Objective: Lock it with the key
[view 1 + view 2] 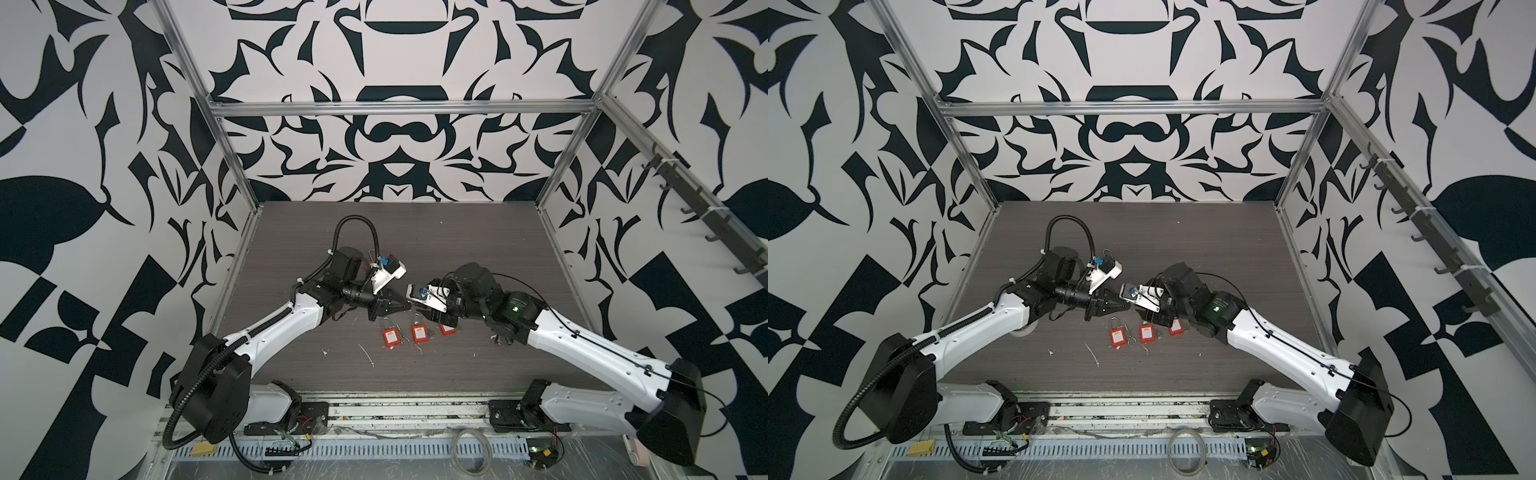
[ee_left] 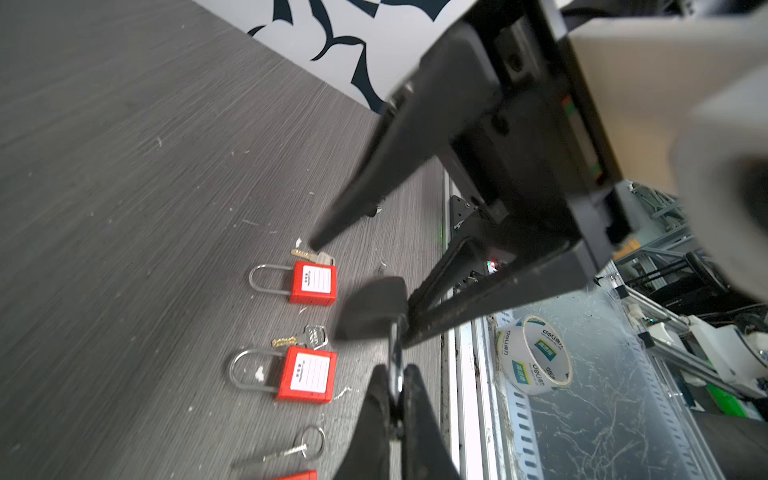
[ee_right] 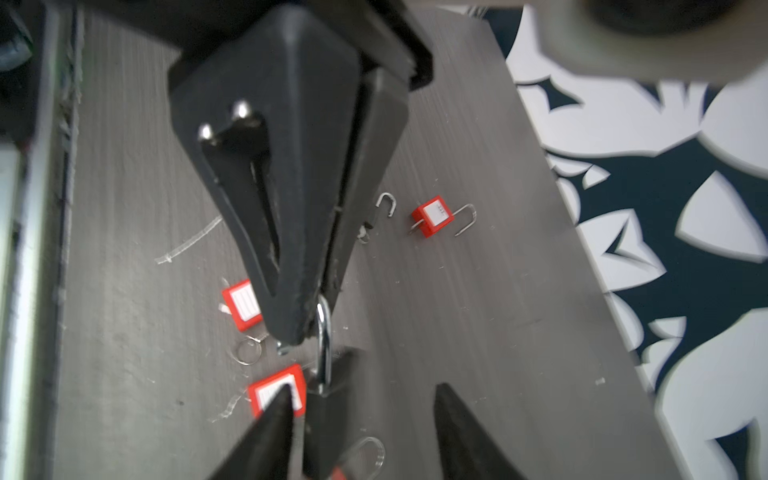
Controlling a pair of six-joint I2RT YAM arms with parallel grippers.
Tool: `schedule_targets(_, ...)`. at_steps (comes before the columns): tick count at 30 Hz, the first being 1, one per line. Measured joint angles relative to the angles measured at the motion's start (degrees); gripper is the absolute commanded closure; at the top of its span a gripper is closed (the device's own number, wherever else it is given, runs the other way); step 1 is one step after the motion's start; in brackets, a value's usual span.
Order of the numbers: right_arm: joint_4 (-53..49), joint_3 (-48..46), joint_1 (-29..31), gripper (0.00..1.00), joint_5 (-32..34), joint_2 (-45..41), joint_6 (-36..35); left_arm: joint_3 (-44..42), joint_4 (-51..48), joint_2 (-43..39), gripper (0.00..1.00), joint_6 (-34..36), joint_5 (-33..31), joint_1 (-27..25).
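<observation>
A black padlock hangs in the air between my two grippers. My left gripper is shut on its silver shackle. In the left wrist view the black body sits just past my fingertips. My right gripper is open, and the body stands beside one finger with a wide gap to the other. In both top views the two grippers meet over the table's middle, left gripper tip to tip with the right. A key and a second key lie on the table beside red padlocks.
Three red padlocks lie in a row below the grippers, with a loose key on a ring among them. Another red padlock with an open shackle lies farther back. A tape roll sits off the table's front edge.
</observation>
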Motion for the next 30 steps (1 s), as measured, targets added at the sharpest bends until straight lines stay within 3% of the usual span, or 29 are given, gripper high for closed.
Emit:
schedule_targets(9, -6.9, 0.4, 0.0, 0.35, -0.6, -6.3, -1.3, -0.4, 2.7, -1.6, 1.0, 3.9, 0.2, -0.1)
schedule_targets(19, -11.2, 0.8, 0.0, 0.38, -5.2, -5.7, 1.2, -1.9, 5.1, -4.3, 1.0, 8.2, 0.2, -0.2)
schedule_targets(30, -12.0, 1.6, 0.0, 0.39, -5.6, -5.0, 1.6, -1.9, 4.9, -4.9, 1.0, 11.3, 0.6, -0.2)
